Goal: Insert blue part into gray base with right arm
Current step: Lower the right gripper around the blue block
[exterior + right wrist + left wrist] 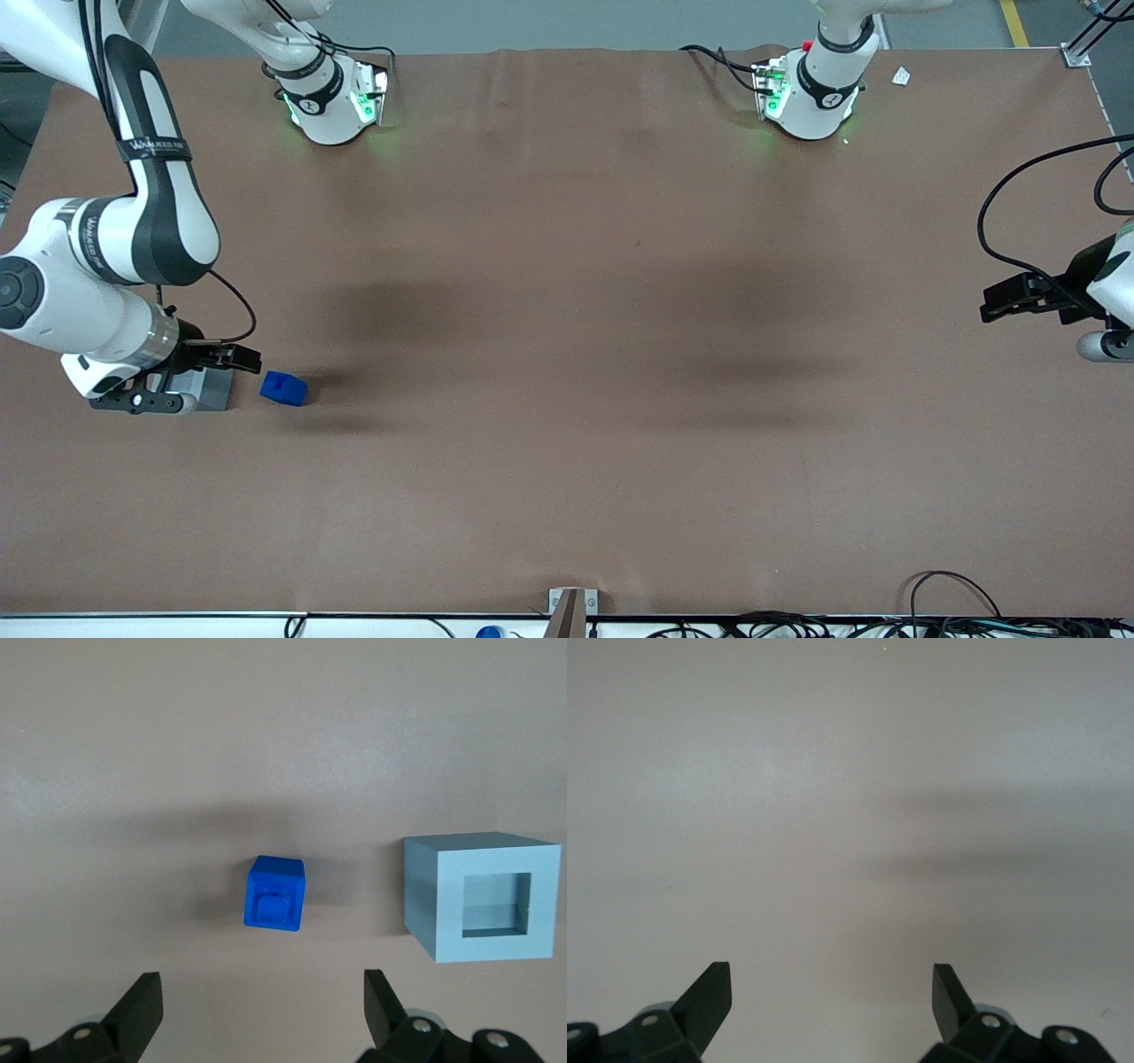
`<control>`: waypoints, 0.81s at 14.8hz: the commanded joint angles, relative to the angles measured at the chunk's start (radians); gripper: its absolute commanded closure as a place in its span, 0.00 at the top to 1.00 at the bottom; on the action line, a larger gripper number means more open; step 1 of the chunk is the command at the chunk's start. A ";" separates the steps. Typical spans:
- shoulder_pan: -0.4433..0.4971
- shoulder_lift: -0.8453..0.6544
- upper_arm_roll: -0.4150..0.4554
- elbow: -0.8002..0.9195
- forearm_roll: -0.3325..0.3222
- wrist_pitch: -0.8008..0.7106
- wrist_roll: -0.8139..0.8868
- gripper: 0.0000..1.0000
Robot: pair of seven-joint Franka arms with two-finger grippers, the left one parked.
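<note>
Jaws [257, 1010] spread wide, empty, above the blue part [275, 893], beside the gray base [478, 895]. Approach step; next, descend and grip.

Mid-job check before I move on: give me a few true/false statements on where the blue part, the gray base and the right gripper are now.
1. The blue part is already seated in the gray base. False: it lies on the table beside the base, apart from it.
2. The base's square recess is empty. True.
3. The right gripper is shut on the blue part. False: its fingers are open and hold nothing; the blue part lies on the table below them.
4. The blue part and gray base lie toward the working arm's end of the table. True.
5. The blue part is stacked on top of the base. False: both rest directly on the table.
</note>
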 commanded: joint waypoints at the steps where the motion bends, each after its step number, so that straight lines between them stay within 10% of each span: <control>1: -0.001 -0.012 0.004 -0.033 0.006 0.031 0.017 1.00; 12: 0.003 0.077 0.004 -0.048 0.007 0.154 0.049 0.90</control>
